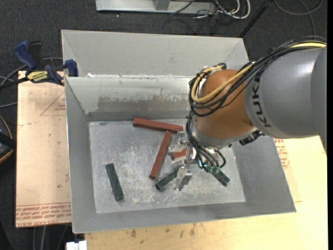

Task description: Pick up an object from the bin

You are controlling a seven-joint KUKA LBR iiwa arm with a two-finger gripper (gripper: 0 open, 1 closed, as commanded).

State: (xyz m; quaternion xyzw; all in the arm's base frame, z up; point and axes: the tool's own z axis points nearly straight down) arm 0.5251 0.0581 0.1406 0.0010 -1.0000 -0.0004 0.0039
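Arm [291, 98], jaws at middle green bar [166, 181]

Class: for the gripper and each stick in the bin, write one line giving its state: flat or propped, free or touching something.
gripper: low over the front middle of the bin.
middle green stick: flat, one end at the gripper.
left green stick: flat, alone.
right green stick: partly hidden under the arm.
back red-brown stick: flat, by the back wall.
slanted red-brown stick: flat, top end meeting the back stick.
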